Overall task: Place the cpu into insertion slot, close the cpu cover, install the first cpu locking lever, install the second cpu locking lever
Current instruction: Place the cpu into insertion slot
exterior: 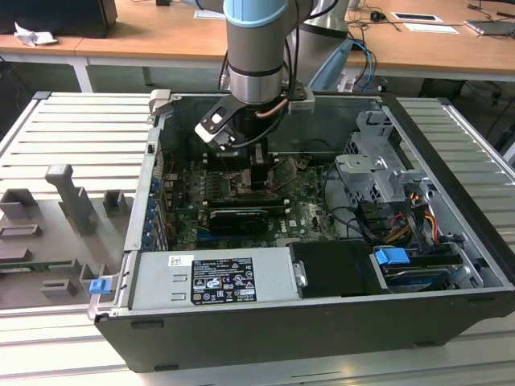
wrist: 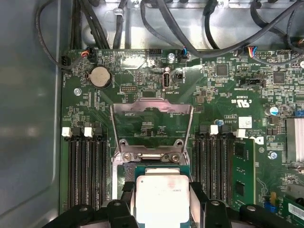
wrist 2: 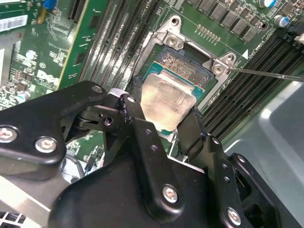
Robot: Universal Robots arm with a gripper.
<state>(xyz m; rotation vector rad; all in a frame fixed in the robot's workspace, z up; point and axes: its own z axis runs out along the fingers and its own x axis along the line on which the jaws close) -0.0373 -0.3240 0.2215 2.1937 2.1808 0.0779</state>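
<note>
Ribbed grey metal table (exterior: 64, 129) carries an open black computer case (exterior: 241, 338); wooden desks (exterior: 161, 36) stand behind. Inside, the black gripper (wrist 2: 165, 124) pinches the square silvery-beige cpu (wrist 2: 166, 97), face up over the silver-rimmed insertion slot (wrist 2: 183, 64), edges parallel to its rim, no side longer. The thin silver cpu cover (wrist: 130, 110) frame lies flipped open beyond.

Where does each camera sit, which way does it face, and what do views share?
Exterior view: off the arm, above the open black computer case, looking down in; arm and gripper reach inside.
First wrist view: on the arm, facing the raised silver cpu cover; black fingers show.
Second wrist view: on the arm, facing the dark-centred insertion slot past the fingers.
Shared: both wrist views show the silvery-beige square cpu between the fingers.
</note>
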